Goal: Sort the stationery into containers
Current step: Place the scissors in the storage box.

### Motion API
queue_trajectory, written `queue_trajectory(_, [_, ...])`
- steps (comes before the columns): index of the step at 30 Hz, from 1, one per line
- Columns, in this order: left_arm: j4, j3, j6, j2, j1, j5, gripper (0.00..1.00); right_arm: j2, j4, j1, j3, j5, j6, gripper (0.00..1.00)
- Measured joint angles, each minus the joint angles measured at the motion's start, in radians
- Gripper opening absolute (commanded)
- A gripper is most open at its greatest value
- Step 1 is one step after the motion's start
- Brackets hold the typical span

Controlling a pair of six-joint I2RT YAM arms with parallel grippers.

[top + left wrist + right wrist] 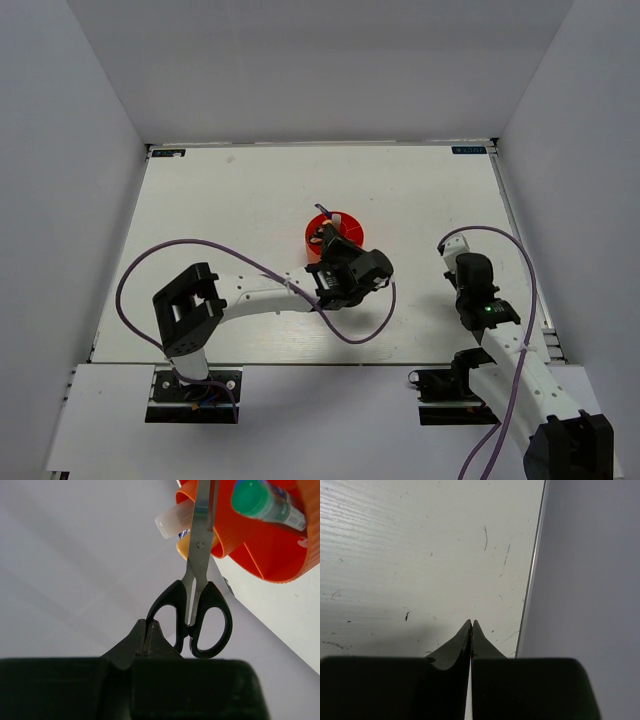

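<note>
Overhead and wrist views of a white table [230,200] enclosed by pale walls on the far, left and right sides.

(a) The round, low orange-red ribbed plastic tub [312,240] stands near the table's middle, with bare surface on every side of it.

(b) The black-handled steel scissors [194,575] stand with blades inside the tub [270,555] and handle loops projecting past its rim. A green-capped tube [260,500] lies in an adjoining compartment.

(c) The left gripper [335,262] reaches in from the near side to the tub's near rim. Its fingers [149,630] are pressed together, tips just at the left handle loop; whether they pinch the loop cannot be told.

(d) The right gripper [452,248] hangs well apart from the tub, near the table's right edge. Its fingers [471,626] are closed on nothing, above scuffed table surface [395,555] beside the metal edge strip [532,580] and the grey wall.
</note>
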Motion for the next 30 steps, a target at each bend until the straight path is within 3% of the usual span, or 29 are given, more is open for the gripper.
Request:
queue_trajectory(14, [0.117,-0.059,0.078,0.038,-0.03,-0.014,0.01,-0.006,0.004,-0.02,0.0,-0.025,0.0,0.0])
queue_trajectory(20, [0.171,-0.08,0.111,0.041,-0.032,-0.017,0.11,-0.005,0.004,-0.025,0.0,-0.027,0.0,0.0])
queue_trajectory(27, [0.218,-0.081,0.135,0.042,-0.038,-0.023,0.34,-0.006,0.004,-0.031,0.0,-0.03,0.0,0.0])
queue_trajectory(30, [0.235,-0.081,0.14,0.042,-0.042,-0.023,0.39,-0.008,0.004,-0.031,0.0,-0.03,0.0,0.0])
